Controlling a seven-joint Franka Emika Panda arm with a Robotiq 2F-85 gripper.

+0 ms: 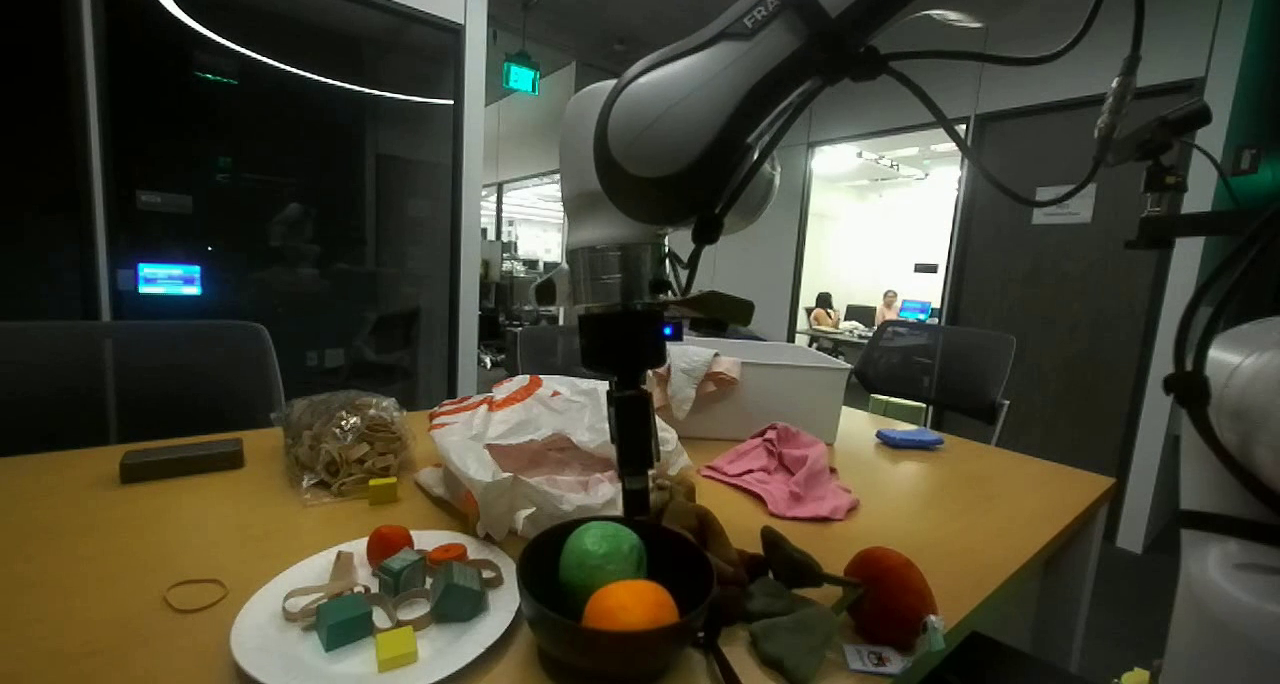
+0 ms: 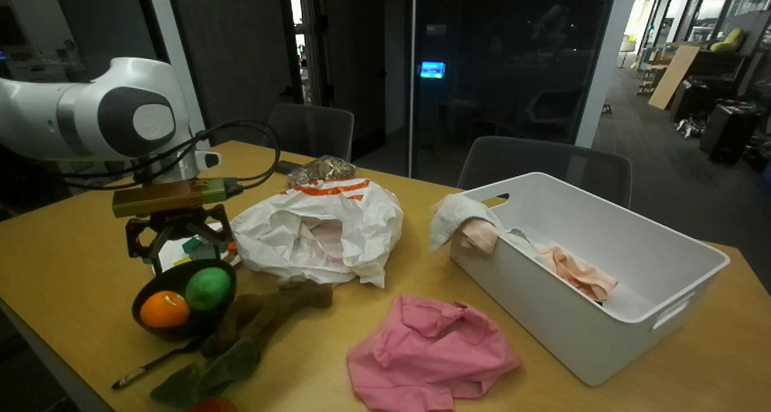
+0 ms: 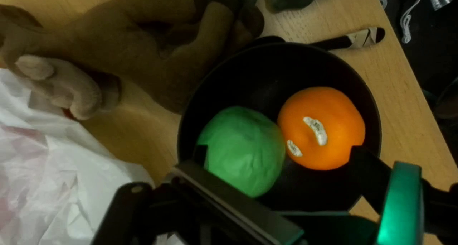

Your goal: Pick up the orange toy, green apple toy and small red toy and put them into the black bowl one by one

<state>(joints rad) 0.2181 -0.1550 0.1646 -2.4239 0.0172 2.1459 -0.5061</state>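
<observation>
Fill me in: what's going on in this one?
A robot arm is putting toys into a black bowl. Its gripper is open at the bowl, holding nothing. The green apple and the orange lie inside, side by side. A small red toy sits on the white plate, not yet collected.

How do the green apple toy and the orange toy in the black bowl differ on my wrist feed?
Colour: the green apple toy is green, the orange toy is orange.
Marks: the orange toy carries two whitish patches; the green apple toy shows none on its visible side.
Place: the green apple toy lies nearer the white bag, the orange toy nearer the table edge.
Shared: both are round and lie inside the black bowl.
</observation>
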